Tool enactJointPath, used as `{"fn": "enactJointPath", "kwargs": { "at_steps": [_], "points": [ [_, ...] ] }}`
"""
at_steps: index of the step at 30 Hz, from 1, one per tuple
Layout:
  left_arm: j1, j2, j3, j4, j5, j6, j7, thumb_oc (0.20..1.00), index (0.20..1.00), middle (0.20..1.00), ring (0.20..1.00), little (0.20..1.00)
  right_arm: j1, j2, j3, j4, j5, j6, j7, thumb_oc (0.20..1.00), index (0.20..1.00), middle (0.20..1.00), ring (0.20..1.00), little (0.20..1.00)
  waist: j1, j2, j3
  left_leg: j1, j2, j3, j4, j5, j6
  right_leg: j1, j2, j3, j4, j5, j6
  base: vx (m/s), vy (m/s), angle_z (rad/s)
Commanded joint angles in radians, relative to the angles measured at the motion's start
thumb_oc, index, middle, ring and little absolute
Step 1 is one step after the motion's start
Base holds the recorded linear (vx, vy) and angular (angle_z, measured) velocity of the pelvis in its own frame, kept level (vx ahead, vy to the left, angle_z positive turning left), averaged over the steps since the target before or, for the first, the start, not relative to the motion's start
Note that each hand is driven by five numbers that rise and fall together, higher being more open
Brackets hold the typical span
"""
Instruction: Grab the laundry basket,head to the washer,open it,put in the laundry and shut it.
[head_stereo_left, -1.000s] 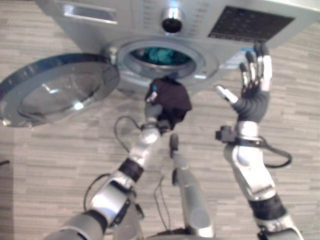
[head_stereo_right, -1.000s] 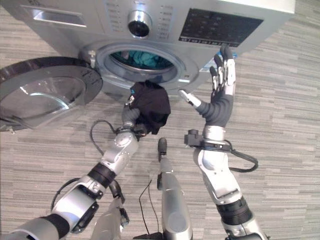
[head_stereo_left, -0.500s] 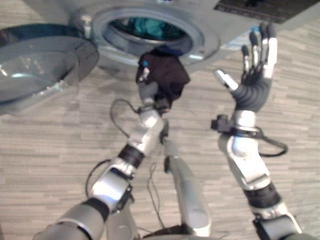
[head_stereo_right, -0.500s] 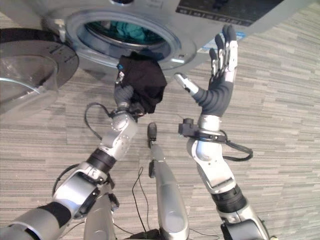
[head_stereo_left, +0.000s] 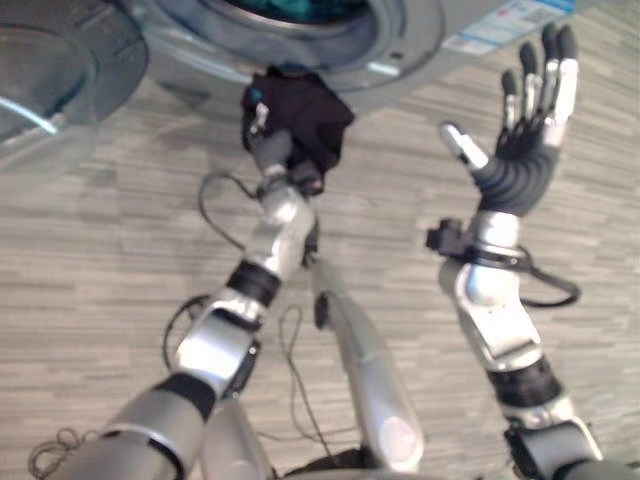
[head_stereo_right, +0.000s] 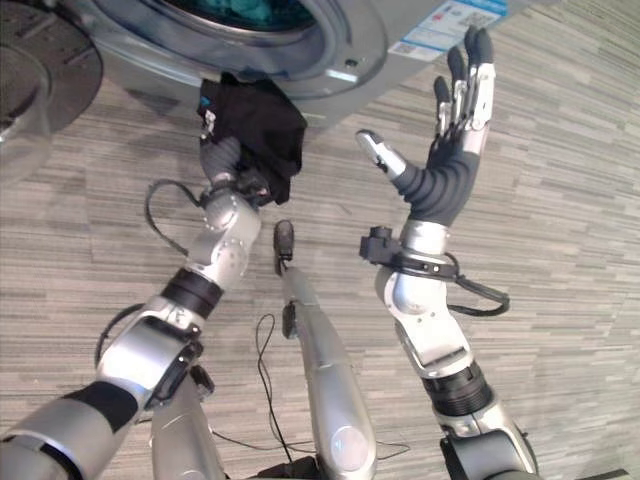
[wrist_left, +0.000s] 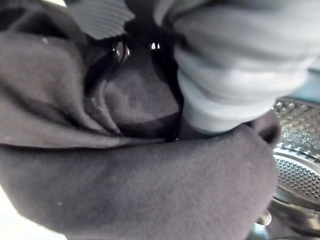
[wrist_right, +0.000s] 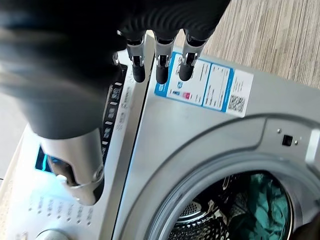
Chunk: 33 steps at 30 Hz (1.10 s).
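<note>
Washer (head_stereo_right: 300, 60) sits at the top of the head views, silver front, round opening with its door (head_stereo_left: 50, 60) swung open to the robot's left. Teal laundry (wrist_right: 265, 200) lies inside the drum, seen past the chrome ring in the right wrist view. Left robot hand (head_stereo_left: 268, 150) is raised just below the washer opening, fingers curled round a bunched black garment (head_stereo_left: 305, 125); cloth drapes over the hand and hides most of the fingers. Left wrist view shows the same dark cloth (wrist_left: 150, 180) wrapped close against the hand, folds pressed in the grip, with the perforated drum edge just beyond it. Black garment is outside the drum, near the lower rim of the opening; touching the rim or not, cannot tell. Right robot hand (head_stereo_right: 445, 170) is held up to the right of the opening, palm facing inward, fingers straight and spread, thumb out to the side, holding nothing, close to the washer's front panel by a blue and white label (wrist_right: 205, 85). Wood-pattern floor (head_stereo_right: 560, 230) lies under everything.
</note>
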<state>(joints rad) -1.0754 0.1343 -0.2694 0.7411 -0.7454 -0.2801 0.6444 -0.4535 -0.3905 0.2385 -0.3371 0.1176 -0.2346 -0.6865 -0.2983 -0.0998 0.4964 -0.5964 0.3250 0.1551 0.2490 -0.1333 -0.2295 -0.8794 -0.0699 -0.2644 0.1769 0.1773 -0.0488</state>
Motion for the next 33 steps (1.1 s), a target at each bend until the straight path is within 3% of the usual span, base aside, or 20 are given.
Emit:
{"fn": "enactJointPath", "kwargs": {
  "at_steps": [1,7,11,21,25,26,27,29,31,33],
  "points": [
    [-0.11,0.027,0.037,-0.011,-0.029,-0.079,-0.025,0.2,0.2,0.2,0.2,0.2,0.02,0.052,-0.049,-0.071,-0.022,-0.068,0.002,1.0,1.0,1.0,1.0,1.0,-0.047,-0.003,-0.031,0.033,-0.004,0.025,0.133,-0.167,0.114,-0.081,-0.022,0.029,0.266,-0.219,0.132,0.04,-0.021,0.01],
    [-0.293,0.148,0.086,0.085,-0.087,-0.082,-0.055,0.2,0.2,0.2,0.2,0.2,0.062,0.007,-0.102,-0.081,0.012,-0.087,0.063,1.0,1.0,1.0,1.0,1.0,-0.072,0.015,-0.055,0.033,0.011,0.033,0.101,-0.155,0.105,-0.123,-0.003,0.025,0.292,-0.247,0.13,0.06,-0.035,-0.03],
    [-0.336,0.183,0.095,0.083,-0.107,-0.098,-0.052,0.2,0.2,0.2,0.2,0.2,0.081,-0.008,-0.121,-0.086,0.026,-0.091,0.084,1.0,1.0,1.0,1.0,1.0,-0.073,0.024,-0.061,0.033,0.014,0.041,0.073,-0.143,0.098,-0.137,0.002,0.014,0.294,-0.255,0.132,0.03,-0.024,0.0],
    [-0.46,0.166,0.08,0.123,-0.117,-0.101,-0.045,0.2,0.2,0.2,0.2,0.2,0.097,-0.049,-0.157,-0.099,0.019,-0.102,0.088,1.0,1.0,1.0,1.0,1.0,-0.088,0.042,-0.074,0.059,-0.006,0.042,-0.048,-0.093,0.091,-0.156,0.016,0.011,0.248,-0.251,0.132,0.03,-0.028,0.08],
    [-0.556,0.141,0.047,0.175,-0.073,-0.075,-0.028,0.2,0.2,0.2,0.2,0.2,0.091,-0.078,-0.184,-0.097,-0.004,-0.102,0.067,1.0,1.0,1.0,1.0,1.0,-0.105,0.048,-0.081,0.084,-0.011,0.05,-0.103,-0.073,0.091,-0.168,0.034,0.019,0.227,-0.246,0.132,0.04,0.024,0.04],
    [-0.681,0.19,-0.027,0.2,-0.038,-0.061,-0.043,0.2,0.2,0.2,0.2,0.2,0.121,-0.129,-0.264,-0.096,0.001,-0.13,0.062,1.0,1.0,1.0,1.0,1.0,-0.131,0.061,-0.094,0.128,-0.008,0.08,-0.182,-0.037,0.087,-0.179,0.059,0.034,0.197,-0.237,0.14,0.07,0.081,-0.07],
    [-0.687,0.189,-0.029,0.205,-0.042,-0.061,-0.045,0.2,0.2,0.2,0.2,0.2,0.122,-0.13,-0.269,-0.097,0.004,-0.133,0.064,1.0,1.0,1.0,1.0,1.0,-0.127,0.061,-0.093,0.131,-0.009,0.083,-0.19,-0.033,0.086,-0.179,0.06,0.036,0.195,-0.236,0.14,0.09,0.128,-0.18],
    [-0.784,0.261,-0.119,0.225,-0.056,-0.06,-0.068,0.2,0.2,0.2,0.2,0.2,0.228,-0.128,-0.428,0.042,0.118,-0.181,0.003,1.0,1.0,1.0,1.0,1.0,-0.146,0.087,-0.108,0.164,0.0,0.106,-0.24,0.008,0.079,-0.188,0.076,0.043,0.186,-0.24,0.143,0.06,0.058,-0.19],
    [-0.803,0.288,-0.144,0.223,-0.056,-0.057,-0.077,0.2,0.2,0.2,0.2,0.2,0.293,-0.133,-0.491,0.113,0.168,-0.192,-0.001,1.0,1.0,1.0,1.0,1.0,-0.146,0.088,-0.114,0.172,0.002,0.114,-0.256,0.017,0.076,-0.192,0.078,0.041,0.185,-0.238,0.141,0.03,0.004,-0.18],
    [-0.799,0.361,-0.191,0.173,-0.055,-0.056,-0.123,0.2,0.2,0.2,0.2,0.2,0.468,-0.176,-0.663,0.417,0.215,-0.107,-0.035,1.0,1.0,1.0,1.0,1.0,-0.148,0.087,-0.136,0.18,0.012,0.116,-0.261,0.025,0.074,-0.192,0.094,0.037,0.196,-0.248,0.139,0.04,-0.003,-0.07]
  ]
}}
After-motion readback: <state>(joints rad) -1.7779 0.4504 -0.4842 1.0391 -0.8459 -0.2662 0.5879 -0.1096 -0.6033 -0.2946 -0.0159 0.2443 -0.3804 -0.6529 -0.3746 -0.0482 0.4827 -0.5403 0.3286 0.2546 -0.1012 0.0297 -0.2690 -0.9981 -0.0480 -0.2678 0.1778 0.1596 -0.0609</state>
